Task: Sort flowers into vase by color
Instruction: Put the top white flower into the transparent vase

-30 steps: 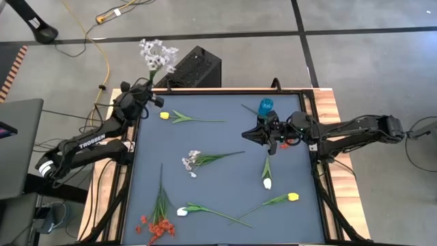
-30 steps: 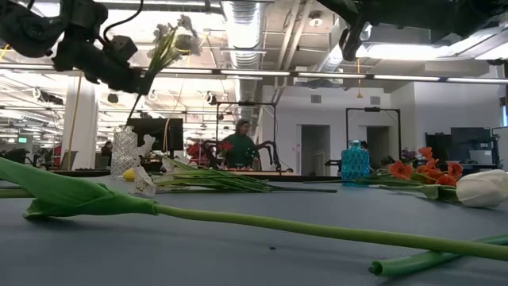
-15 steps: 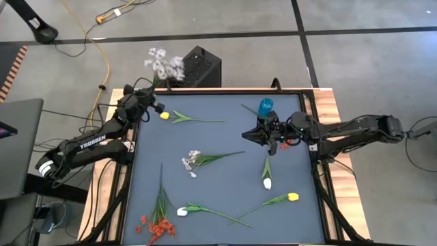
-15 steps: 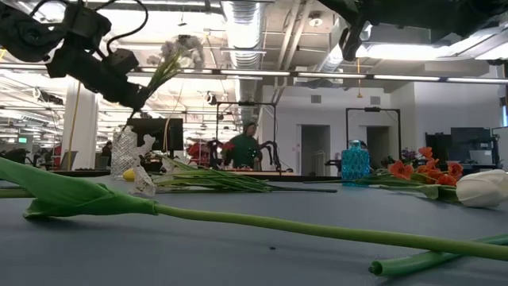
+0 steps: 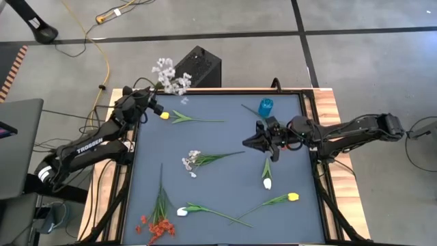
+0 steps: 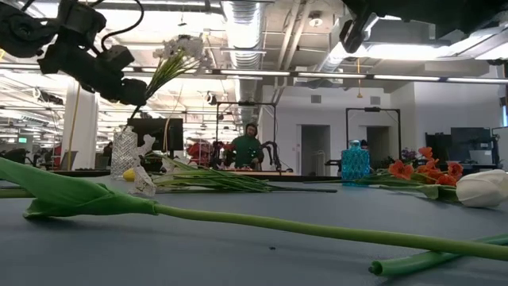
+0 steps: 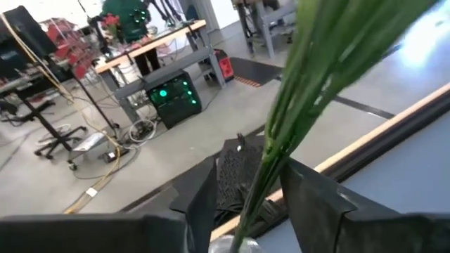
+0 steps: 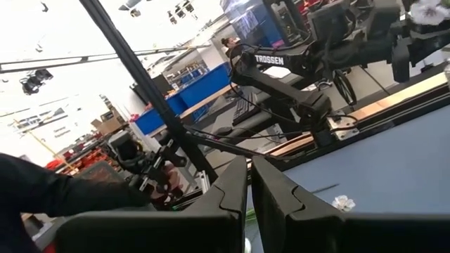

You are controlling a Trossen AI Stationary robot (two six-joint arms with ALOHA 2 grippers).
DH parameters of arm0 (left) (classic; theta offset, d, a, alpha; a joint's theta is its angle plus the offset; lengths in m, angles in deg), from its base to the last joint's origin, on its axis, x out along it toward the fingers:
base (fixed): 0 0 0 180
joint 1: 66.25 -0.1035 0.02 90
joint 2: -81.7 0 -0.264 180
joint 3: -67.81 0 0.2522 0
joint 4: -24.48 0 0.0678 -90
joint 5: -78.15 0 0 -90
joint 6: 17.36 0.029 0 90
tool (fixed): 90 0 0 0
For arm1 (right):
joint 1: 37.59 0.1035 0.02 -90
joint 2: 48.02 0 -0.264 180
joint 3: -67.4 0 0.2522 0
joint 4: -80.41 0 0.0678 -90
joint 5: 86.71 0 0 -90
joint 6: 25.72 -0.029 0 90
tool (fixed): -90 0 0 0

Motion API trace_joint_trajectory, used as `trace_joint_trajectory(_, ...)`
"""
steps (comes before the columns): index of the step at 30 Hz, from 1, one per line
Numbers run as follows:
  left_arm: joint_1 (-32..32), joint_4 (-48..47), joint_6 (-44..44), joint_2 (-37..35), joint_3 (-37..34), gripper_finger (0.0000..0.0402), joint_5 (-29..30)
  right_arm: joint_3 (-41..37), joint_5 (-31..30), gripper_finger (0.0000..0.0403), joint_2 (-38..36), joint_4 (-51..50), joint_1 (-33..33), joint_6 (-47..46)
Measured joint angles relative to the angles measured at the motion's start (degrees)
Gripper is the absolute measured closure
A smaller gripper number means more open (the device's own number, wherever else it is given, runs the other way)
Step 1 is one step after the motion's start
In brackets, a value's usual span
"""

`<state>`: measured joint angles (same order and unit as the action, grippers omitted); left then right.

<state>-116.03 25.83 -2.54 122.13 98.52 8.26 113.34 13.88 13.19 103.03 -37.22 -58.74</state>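
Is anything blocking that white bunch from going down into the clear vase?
Nothing visible does. The left gripper is releasing the white bunch tilted, stems already in the clear vase's mouth.

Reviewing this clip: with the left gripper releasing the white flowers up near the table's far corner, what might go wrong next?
1. The white flowers lean steeply out from the left gripper, so the stems may miss the clear vase below.
2. That vase stands at the table's edge; a nudge from the arm might tip it.
3. The right gripper hovers shut close to the blue vase and may bump it.
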Motion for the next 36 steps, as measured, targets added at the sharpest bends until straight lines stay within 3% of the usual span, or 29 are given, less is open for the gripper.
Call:
trace_joint_trajectory(7,0.0,-1.6,-8.5,-2.0,0.0,0.0252,-0.4,0.0,0.0,0.0353,0.0,0.0,0.4,-0.1)
trace_joint_trajectory(17,0.0,-13.2,-25.4,-4.1,2.5,0.0254,-1.7,0.0,-0.1,0.0353,0.0,0.1,0.8,-0.9)
trace_joint_trajectory(23,-0.5,-27.0,-36.9,-5.7,5.4,0.0254,2.7,0.0,-0.1,0.0353,0.0,0.1,0.8,-1.0)
trace_joint_trajectory(32,-0.7,-30.3,-36.0,-11.9,5.7,0.0254,-0.7,0.0,-0.1,0.0353,0.0,0.1,1.1,-1.0)
trace_joint_trajectory(36,-0.7,-32.8,-31.4,-15.6,5.7,0.0254,-6.0,0.0,-0.1,0.0353,0.0,0.1,1.1,-1.0)
